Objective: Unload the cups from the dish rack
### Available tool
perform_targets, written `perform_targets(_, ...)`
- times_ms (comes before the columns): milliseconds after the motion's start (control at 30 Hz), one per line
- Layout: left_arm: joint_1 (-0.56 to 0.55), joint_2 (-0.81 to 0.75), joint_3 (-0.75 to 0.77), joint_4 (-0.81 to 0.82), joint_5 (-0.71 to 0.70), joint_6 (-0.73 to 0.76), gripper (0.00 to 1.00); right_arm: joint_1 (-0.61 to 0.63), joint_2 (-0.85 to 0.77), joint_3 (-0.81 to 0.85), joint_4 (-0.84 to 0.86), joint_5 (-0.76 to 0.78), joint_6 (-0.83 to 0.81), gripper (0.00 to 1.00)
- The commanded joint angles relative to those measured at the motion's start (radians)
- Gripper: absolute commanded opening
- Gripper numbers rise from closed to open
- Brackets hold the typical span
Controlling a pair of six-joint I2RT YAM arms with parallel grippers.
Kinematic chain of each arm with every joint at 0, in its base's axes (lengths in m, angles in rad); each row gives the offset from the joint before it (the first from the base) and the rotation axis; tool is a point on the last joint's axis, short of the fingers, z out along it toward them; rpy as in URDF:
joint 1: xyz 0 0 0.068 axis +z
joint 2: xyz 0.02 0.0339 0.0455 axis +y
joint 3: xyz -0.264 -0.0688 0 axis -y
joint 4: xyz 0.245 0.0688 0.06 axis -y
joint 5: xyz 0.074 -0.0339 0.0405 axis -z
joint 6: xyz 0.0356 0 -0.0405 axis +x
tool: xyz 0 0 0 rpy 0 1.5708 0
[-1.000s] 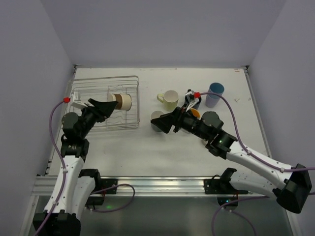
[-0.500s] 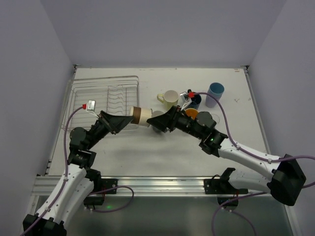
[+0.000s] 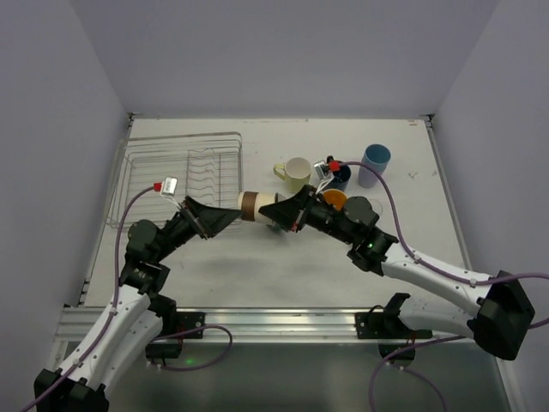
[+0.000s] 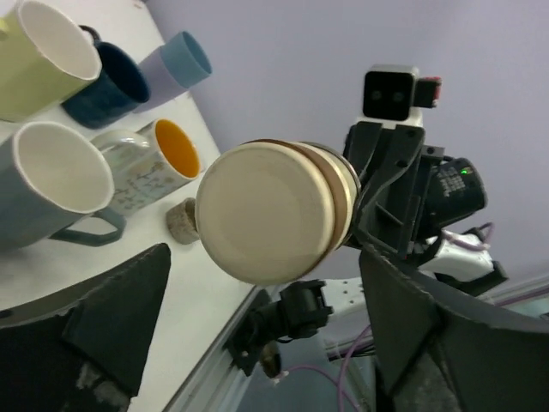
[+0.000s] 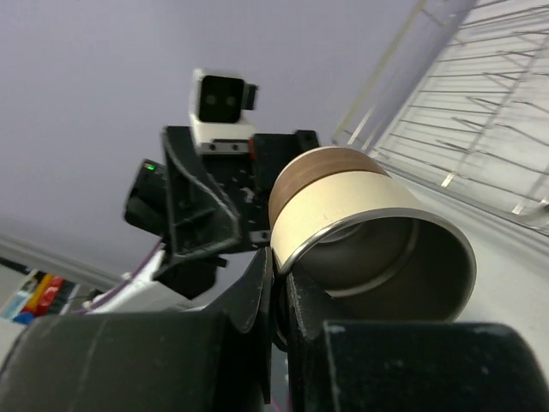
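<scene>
A tan tumbler with a brown band [image 3: 255, 206] hangs on its side in the air between both arms, right of the silver wire dish rack [image 3: 137, 172]. My right gripper [image 3: 287, 209] is shut on its rim [image 5: 279, 283], one finger inside the metal-lined mouth [image 5: 369, 232]. My left gripper [image 3: 225, 217] stands open around the tumbler's base [image 4: 270, 215], with its fingers [image 4: 120, 318] apart from the cup. On the table stand a pale yellow mug [image 3: 297, 173], a navy mug [image 3: 340, 177], a lavender-blue tumbler [image 3: 374, 165], an orange-inside mug [image 3: 336, 197] and a grey mug [image 4: 51, 184].
The rack [image 5: 480, 112] lies at the table's back left, its tines upright. The standing cups cluster at centre right, just under and behind my right arm. White walls close in the table on three sides.
The left arm carried the tumbler out of the rack to the right. The right gripper closed on its rim, and the left gripper then opened.
</scene>
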Motion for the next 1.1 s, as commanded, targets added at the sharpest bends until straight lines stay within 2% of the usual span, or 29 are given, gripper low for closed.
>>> perform_targets(0,-0.007,-0.012,0.13,-0.224,-0.016,0.249,0.97,-0.006,-0.098,0.044,-0.206,0.12,-0.145,0.0)
perform_targets(33,-0.007,-0.01,0.201,-0.351,-0.031,0.308,1.0,-0.006,-0.119,0.059,-0.286,0.139,-0.183,0.0)
perform_targets(67,-0.007,-0.004,0.236,-0.418,-0.071,0.361,1.0,-0.006,-0.153,0.102,-0.469,0.169,-0.269,0.0)
perform_targets(133,-0.005,0.007,0.345,-0.633,-0.128,0.535,1.0,-0.007,-0.17,0.159,-0.689,0.229,-0.35,0.0)
perform_targets(167,-0.007,0.01,0.373,-0.686,-0.18,0.584,1.0,-0.007,-0.177,0.176,-0.851,0.273,-0.424,0.0)
perform_targets(200,-0.007,0.013,0.399,-0.732,-0.203,0.671,1.0,-0.007,-0.184,0.214,-0.933,0.295,-0.452,0.0)
perform_targets(267,-0.007,0.011,0.443,-0.835,-0.266,0.739,1.0,-0.007,-0.179,0.242,-1.123,0.34,-0.508,0.0)
perform_targets(367,-0.005,-0.002,0.458,-0.92,-0.323,0.827,1.0,-0.007,-0.119,0.274,-1.291,0.36,-0.552,0.0)
perform_targets(567,-0.005,-0.061,0.427,-0.972,-0.327,0.902,1.0,-0.001,0.083,0.254,-1.327,0.401,-0.564,0.0)
perform_targets(867,-0.005,-0.125,0.398,-0.995,-0.268,0.908,1.0,0.061,0.253,0.253,-1.255,0.459,-0.52,0.0)
perform_targets(1067,-0.007,-0.134,0.387,-0.998,-0.281,0.899,1.0,0.114,0.356,0.277,-1.235,0.469,-0.495,0.09)
